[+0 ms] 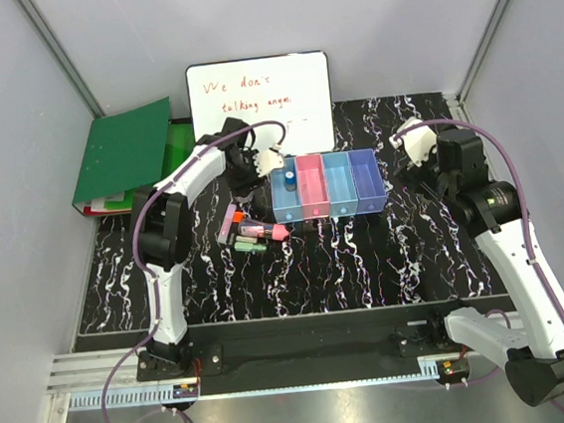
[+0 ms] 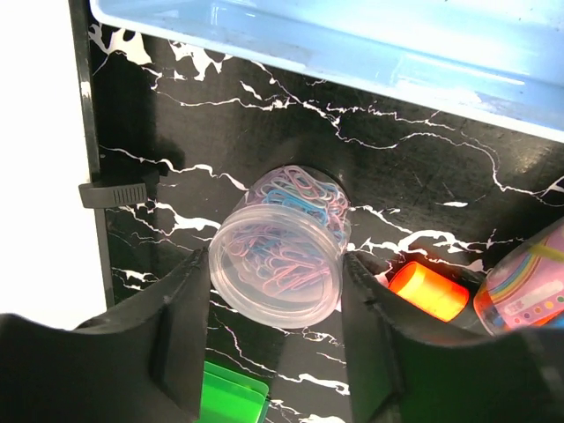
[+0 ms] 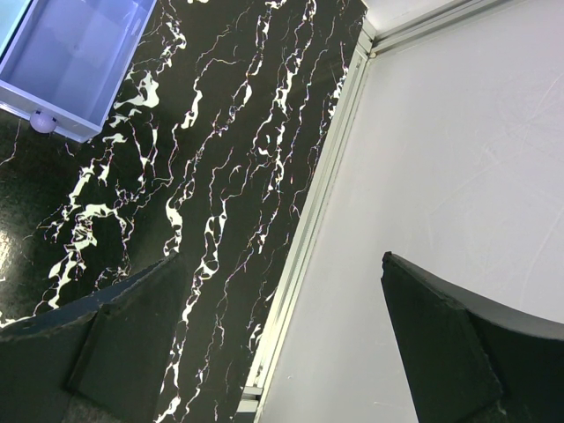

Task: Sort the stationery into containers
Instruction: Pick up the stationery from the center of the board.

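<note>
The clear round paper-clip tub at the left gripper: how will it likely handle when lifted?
The clear tub looks rigid and smooth-walled, so it may slip or twist between the left gripper's flat fingers. Loose clips inside probably shift, moving its weight. Being round, it would likely roll if dropped on its side.

Left arm: glossy white link shells, black joint housings, black base at near edge of black white-veined tabletop. Right arm: same white-and-black build. Thin purple cable trails each arm. Matte black, broad, wedge-shaped: left gripper fingers, right gripper fingers.
</note>
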Robot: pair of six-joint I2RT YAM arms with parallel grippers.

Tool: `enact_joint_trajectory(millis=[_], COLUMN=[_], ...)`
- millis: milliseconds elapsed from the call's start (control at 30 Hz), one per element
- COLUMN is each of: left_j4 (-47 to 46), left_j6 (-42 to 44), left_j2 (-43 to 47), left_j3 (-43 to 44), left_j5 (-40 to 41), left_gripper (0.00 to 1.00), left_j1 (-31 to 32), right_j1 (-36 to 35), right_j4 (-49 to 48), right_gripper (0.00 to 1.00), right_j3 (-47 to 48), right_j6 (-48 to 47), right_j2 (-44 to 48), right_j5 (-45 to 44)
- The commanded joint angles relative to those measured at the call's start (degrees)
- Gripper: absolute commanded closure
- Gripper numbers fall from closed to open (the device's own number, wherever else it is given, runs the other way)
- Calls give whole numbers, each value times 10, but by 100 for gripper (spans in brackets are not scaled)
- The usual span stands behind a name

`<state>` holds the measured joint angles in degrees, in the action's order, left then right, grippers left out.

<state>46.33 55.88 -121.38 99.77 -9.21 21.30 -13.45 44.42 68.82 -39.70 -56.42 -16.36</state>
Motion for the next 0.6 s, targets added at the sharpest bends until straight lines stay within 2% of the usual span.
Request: enact_joint_trajectory(millis=[0,67,567], left_j4=[7,8,64], left_j6=[-4,-5,15], left_j2=[-10,-5,60], left_j3=[3,3,59], left_j5=[-19,-24,-42], left_gripper=[87,93,100], left_j1=[-3,-3,12], right_j1=[2,2,2], right_j4=[-10,-9,-12], right_gripper=[1,1,1], right_j3=[16,17,18], right_j6=[0,1,3], right_j2=[2,3,7], right_j5=[-1,0,2])
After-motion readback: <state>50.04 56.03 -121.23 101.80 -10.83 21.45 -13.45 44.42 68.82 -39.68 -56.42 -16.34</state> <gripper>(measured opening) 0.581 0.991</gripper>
